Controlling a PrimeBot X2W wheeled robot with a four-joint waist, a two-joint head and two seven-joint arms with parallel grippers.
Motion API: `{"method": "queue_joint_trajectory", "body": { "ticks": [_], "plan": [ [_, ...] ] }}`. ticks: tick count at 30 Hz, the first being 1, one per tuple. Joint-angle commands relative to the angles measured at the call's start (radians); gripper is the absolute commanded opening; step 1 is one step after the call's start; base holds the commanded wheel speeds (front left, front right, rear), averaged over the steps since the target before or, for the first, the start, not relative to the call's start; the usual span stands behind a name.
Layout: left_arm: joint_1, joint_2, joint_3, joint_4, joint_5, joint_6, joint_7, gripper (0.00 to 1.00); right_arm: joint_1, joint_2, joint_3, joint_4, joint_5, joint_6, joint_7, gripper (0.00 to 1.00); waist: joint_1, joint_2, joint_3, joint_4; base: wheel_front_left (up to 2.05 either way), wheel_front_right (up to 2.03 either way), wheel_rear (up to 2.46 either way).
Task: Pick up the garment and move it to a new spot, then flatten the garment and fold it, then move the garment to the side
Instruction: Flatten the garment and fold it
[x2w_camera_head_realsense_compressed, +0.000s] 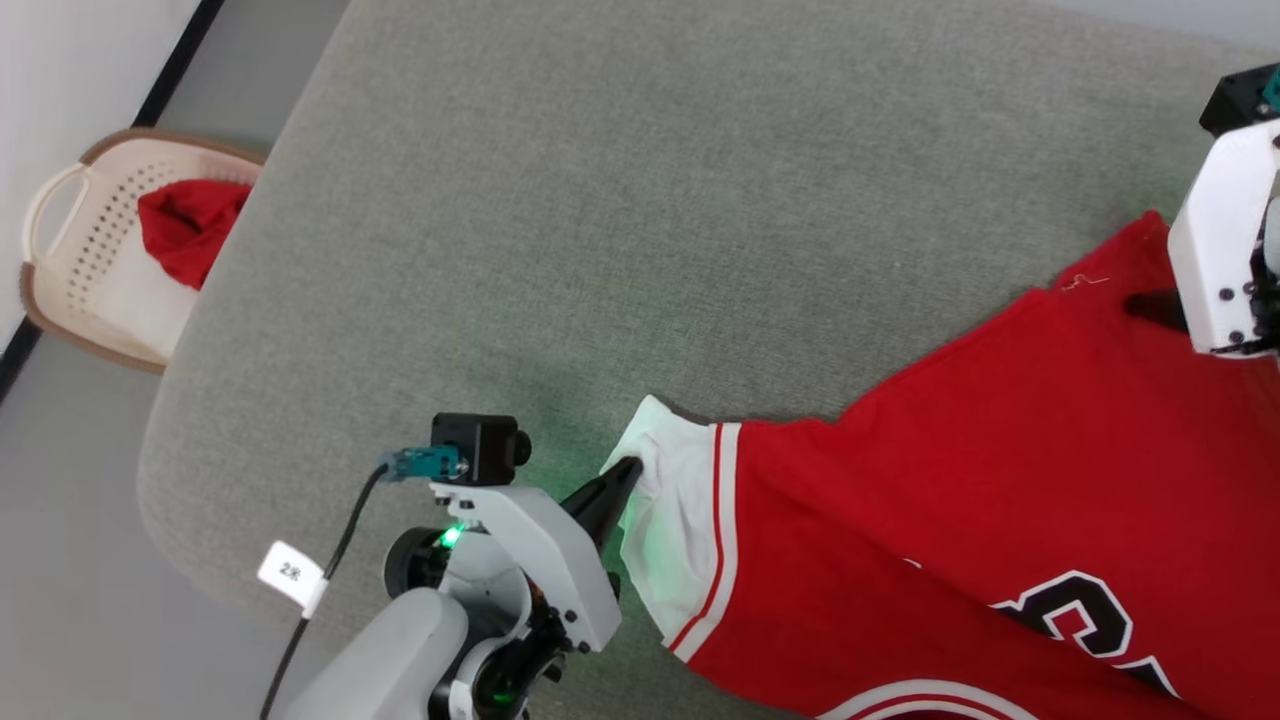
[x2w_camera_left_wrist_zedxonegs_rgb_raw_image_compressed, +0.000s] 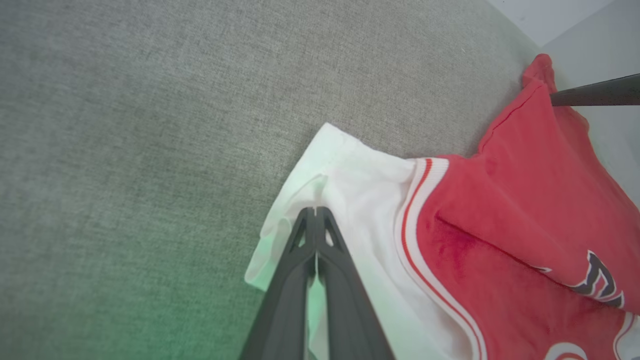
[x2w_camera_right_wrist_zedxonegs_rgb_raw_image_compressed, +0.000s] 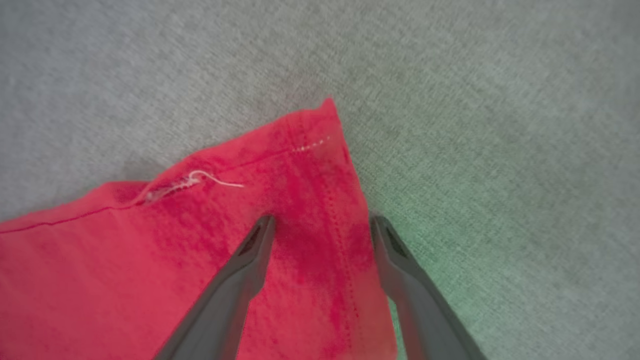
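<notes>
The garment (x2w_camera_head_realsense_compressed: 980, 500), a red shirt with white sleeves and black-and-white lettering, lies on the grey padded table (x2w_camera_head_realsense_compressed: 620, 200) at the lower right. My left gripper (x2w_camera_head_realsense_compressed: 625, 472) is shut on the edge of its white sleeve (x2w_camera_left_wrist_zedxonegs_rgb_raw_image_compressed: 360, 195), where the fabric bunches at the closed fingertips (x2w_camera_left_wrist_zedxonegs_rgb_raw_image_compressed: 315, 216). My right gripper (x2w_camera_right_wrist_zedxonegs_rgb_raw_image_compressed: 322, 222) stands open, one finger (x2w_camera_right_wrist_zedxonegs_rgb_raw_image_compressed: 250, 260) over the red cloth and the other at its edge, straddling the hem corner (x2w_camera_right_wrist_zedxonegs_rgb_raw_image_compressed: 320, 140). In the head view the right gripper (x2w_camera_head_realsense_compressed: 1165, 310) sits over the garment's far right corner.
A beige perforated basket (x2w_camera_head_realsense_compressed: 70, 290) holding a smaller plain red cloth (x2w_camera_head_realsense_compressed: 185, 235) stands on the floor off the table's left edge. A cable with a white tag (x2w_camera_head_realsense_compressed: 290, 575) trails from my left arm. Bare grey table stretches above and left of the garment.
</notes>
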Motion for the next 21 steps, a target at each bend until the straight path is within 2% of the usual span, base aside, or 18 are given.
{"method": "queue_joint_trajectory", "body": {
  "ticks": [1,7,9,12,21],
  "plan": [
    [-0.011,-0.003,-0.001,0.004,-0.001,-0.005,-0.006,0.00,-0.006,-0.005,0.015,0.019,0.002,-0.001,0.012,1.00,0.0000,-0.0001,0.013,0.012,0.00,0.00,0.00],
    [-0.023,-0.018,-0.003,0.035,-0.005,-0.018,-0.017,0.00,-0.022,-0.027,0.088,0.091,0.008,-0.001,0.084,1.00,0.0000,-0.0001,0.022,0.022,0.00,0.00,0.00],
    [-0.022,-0.022,-0.004,0.042,-0.008,-0.022,-0.019,0.00,-0.020,-0.032,0.106,0.108,0.014,-0.001,0.116,0.00,0.0000,-0.0001,0.022,0.024,0.00,0.00,0.00],
    [-0.023,-0.025,-0.002,0.051,-0.010,-0.023,-0.025,0.00,-0.032,-0.047,0.118,0.124,0.014,-0.001,0.146,0.00,0.0000,-0.0001,0.020,0.024,0.00,0.00,0.00],
    [-0.017,-0.014,0.007,0.059,-0.016,-0.016,-0.028,0.00,-0.076,-0.040,0.076,0.142,-0.016,-0.001,0.048,0.00,0.0000,-0.0001,-0.004,0.006,0.00,0.00,0.00]
  ]
}}
